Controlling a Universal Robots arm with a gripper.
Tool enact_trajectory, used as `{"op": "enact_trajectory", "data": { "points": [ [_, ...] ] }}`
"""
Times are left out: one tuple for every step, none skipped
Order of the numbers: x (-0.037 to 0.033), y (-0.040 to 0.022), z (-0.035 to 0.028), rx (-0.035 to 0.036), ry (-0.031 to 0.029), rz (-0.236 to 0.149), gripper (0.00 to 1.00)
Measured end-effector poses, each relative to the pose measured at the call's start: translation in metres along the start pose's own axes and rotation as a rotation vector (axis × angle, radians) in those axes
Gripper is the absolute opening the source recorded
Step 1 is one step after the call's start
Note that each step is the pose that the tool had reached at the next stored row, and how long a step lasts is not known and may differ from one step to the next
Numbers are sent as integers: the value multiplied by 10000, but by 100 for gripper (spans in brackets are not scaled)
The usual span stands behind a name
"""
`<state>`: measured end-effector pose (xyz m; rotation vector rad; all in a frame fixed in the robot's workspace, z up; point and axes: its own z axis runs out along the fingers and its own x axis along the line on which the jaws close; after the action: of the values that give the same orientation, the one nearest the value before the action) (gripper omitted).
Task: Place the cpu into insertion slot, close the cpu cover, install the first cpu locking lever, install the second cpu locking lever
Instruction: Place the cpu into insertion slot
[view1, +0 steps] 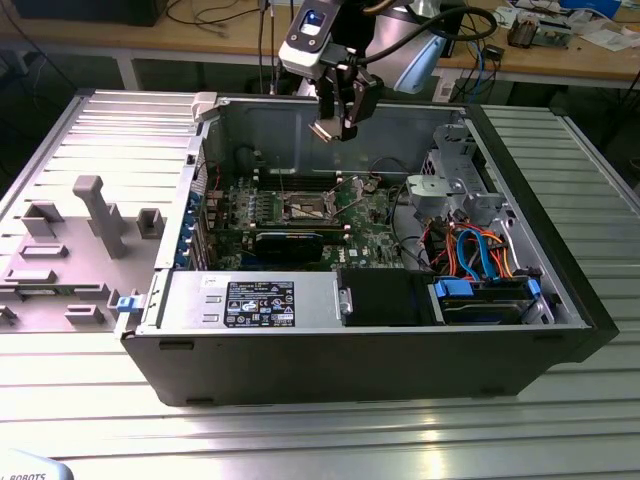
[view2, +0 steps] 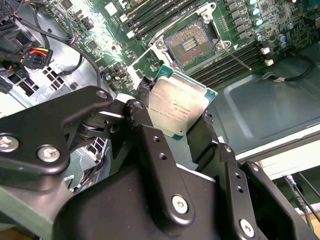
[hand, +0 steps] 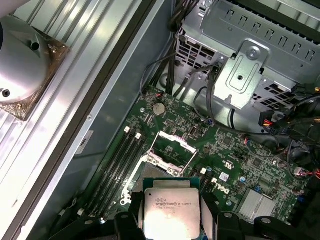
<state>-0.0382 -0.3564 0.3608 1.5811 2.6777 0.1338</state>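
My gripper (view1: 336, 126) hangs above the open computer case, shut on the cpu (view1: 327, 131). In both wrist views the cpu (view2: 178, 107) (hand: 170, 207) shows its dull silver top, clamped by its edges between the black fingers (view2: 144, 107). The insertion slot (view2: 192, 45) lies open below and apart from the chip, its dark centre bare; in the exterior view the slot (view1: 308, 208) sits mid-motherboard. The cpu cover (hand: 175, 142) stands raised beside the slot. A thin locking lever (view2: 240, 58) sticks out, unlatched.
Memory slots (view2: 240, 32) run alongside the socket. A drive cage (view1: 447, 180) with orange and blue cables (view1: 480, 255) fills the case at the exterior view's right. The power supply (view1: 250, 302) lines the near wall. A grey fixture block (view1: 95, 215) stands on the table outside the case.
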Motion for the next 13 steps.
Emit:
{"op": "enact_trajectory", "data": {
  "points": [
    [0, 0, 0, 0, -1, 15, 54],
    [0, 0, 0, 0, -2, 31, 54],
    [0, 0, 0, -1, -4, 42, 54],
    [0, 0, 0, -1, -5, 54, 54],
    [0, 0, 0, -2, -10, 108, 54],
    [0, 0, 1, -4, -15, 173, 54],
    [0, 0, 1, -5, -22, 247, 54],
    [0, 0, 2, -8, -40, 456, 54],
    [0, 0, 3, -10, -49, 549, 54],
    [0, 0, 3, -12, -59, 659, 54],
    [0, 0, 4, -14, -68, 761, 54],
    [0, 0, 4, -15, -74, 834, 54],
    [0, 0, 4, -15, -74, 838, 54]
  ]
}}
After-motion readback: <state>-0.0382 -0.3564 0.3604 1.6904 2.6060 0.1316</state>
